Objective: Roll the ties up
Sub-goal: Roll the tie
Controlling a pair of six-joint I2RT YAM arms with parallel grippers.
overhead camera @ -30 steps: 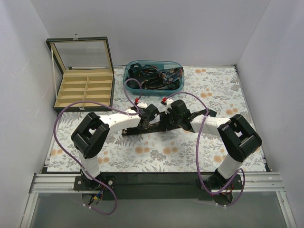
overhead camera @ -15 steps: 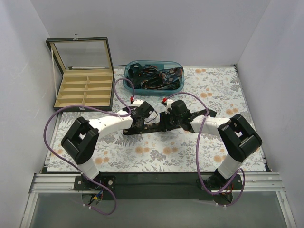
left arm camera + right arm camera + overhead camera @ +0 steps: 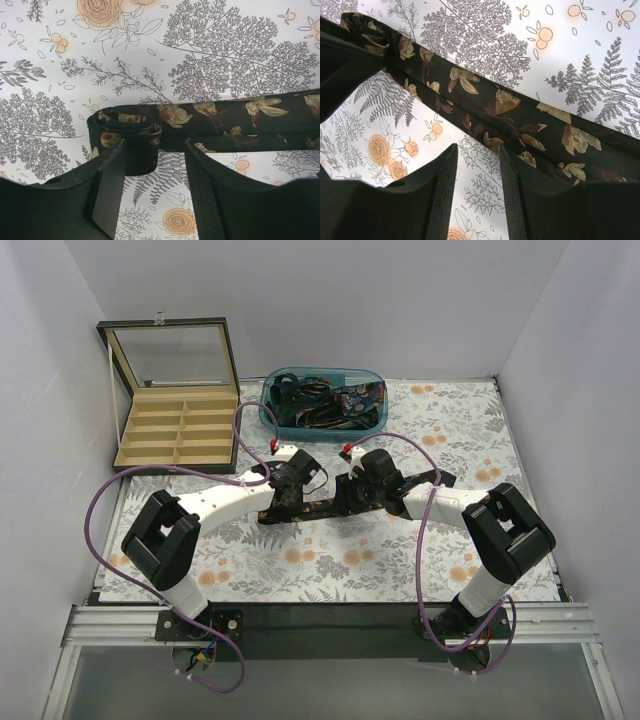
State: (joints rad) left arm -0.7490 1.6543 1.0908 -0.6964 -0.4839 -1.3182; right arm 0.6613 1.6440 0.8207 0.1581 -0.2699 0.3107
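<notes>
The tie (image 3: 235, 122) lies flat across the tips of both grippers, long axis side to side; its rolled end (image 3: 125, 132) touches the left gripper (image 3: 156, 150), whose 2 fingers are spread; the right gripper (image 3: 477, 150) is spread too, pinching nothing.

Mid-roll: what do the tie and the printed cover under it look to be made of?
Tie: woven fabric, perhaps silk or polyester; dark with gold-brown floral motifs, slight sheen, soft folds at the rolled end.
Table cover: smooth, flat, matte floral-printed sheet; cloth or vinyl, no weave visible to tell.
</notes>
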